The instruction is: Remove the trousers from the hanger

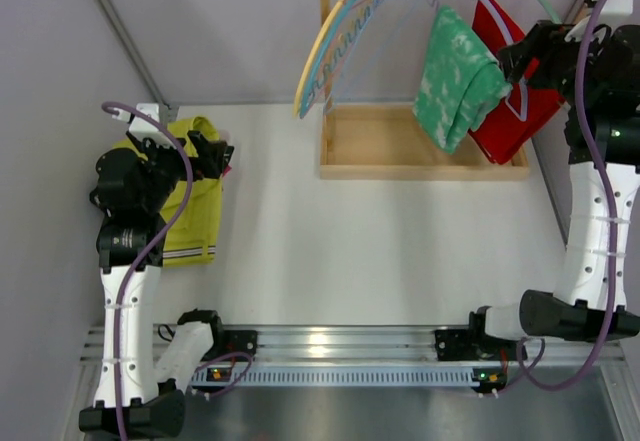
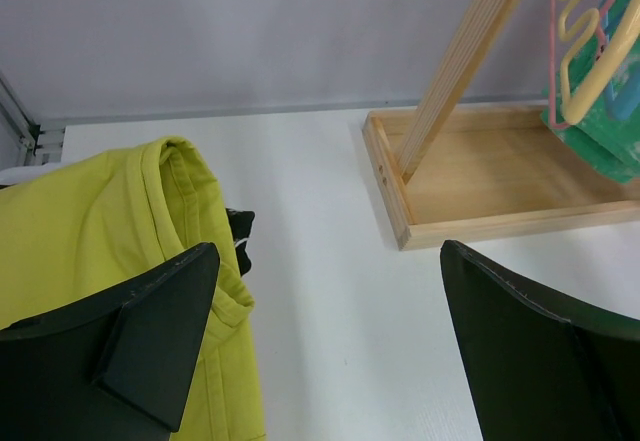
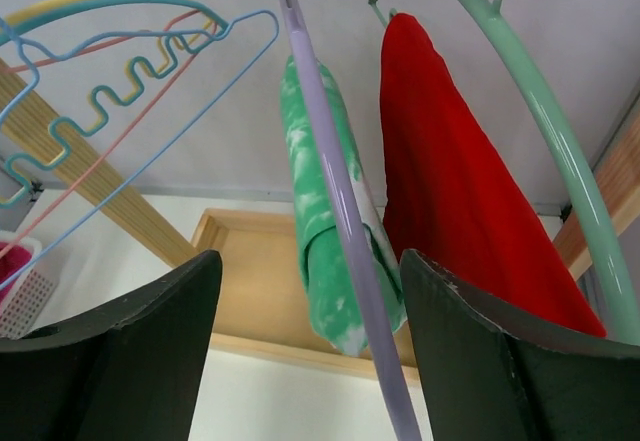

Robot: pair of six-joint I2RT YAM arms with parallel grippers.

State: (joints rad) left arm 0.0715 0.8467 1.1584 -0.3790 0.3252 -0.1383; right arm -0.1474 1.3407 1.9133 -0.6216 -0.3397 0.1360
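Trousers, folded cloth, three. One mustard-yellow pair [image 1: 195, 211] flat under left gripper [image 1: 220, 154], arm raised, fingers spread. One green mottled pair [image 1: 455, 81], one bright red pair [image 1: 512, 126], hanging just ahead of raised right gripper [image 1: 515, 61], fingers spread.

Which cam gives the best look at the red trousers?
Right wrist: the red trousers hang over the mint hanger, large and almost unobstructed. Top external shows them smaller, partly covered by the right gripper and the green trousers. Left wrist does not show them.
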